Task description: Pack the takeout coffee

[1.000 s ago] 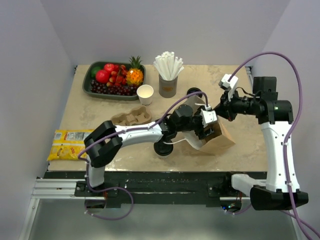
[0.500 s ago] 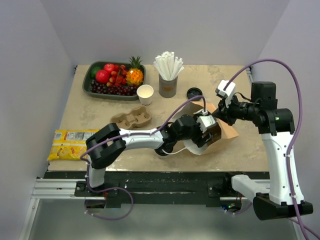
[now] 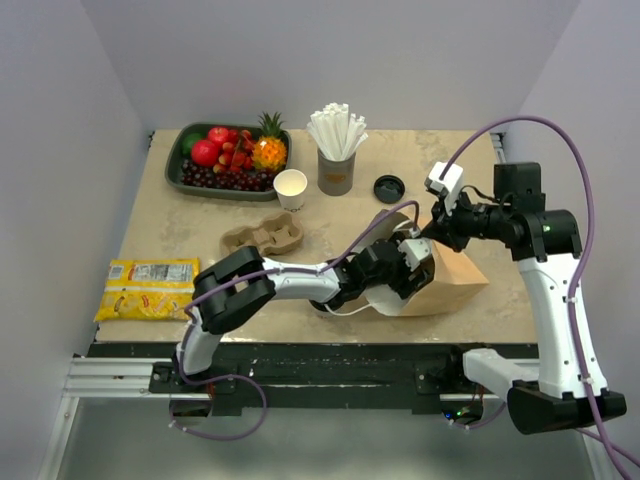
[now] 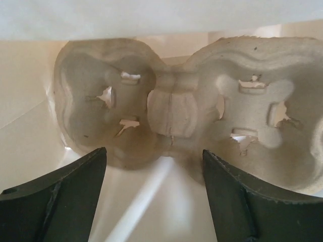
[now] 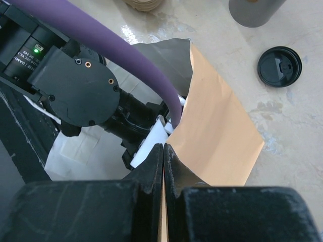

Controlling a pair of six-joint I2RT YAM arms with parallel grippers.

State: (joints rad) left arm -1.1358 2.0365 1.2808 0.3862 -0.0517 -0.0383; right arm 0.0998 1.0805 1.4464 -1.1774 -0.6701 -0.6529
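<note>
Pulp carrier (image 4: 171, 116) lies crosswise just ahead of the wide left gripper (image 4: 153, 161); right gripper (image 5: 163, 148) pinches bag (image 5: 217, 131); white cup (image 3: 290, 187) stands far behind.

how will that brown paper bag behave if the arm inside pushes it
Probably floppy: the paper bag lies on its side, its mouth held open by the right gripper pinching its edge. Likely light, so the left gripper inside could shove it along.

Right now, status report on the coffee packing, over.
Right hand shut on brown paper bag rim. Left hand open inside it, facing moulded pulp carrier. Small white paper cup unpacked, round black plastic lid loose.
</note>
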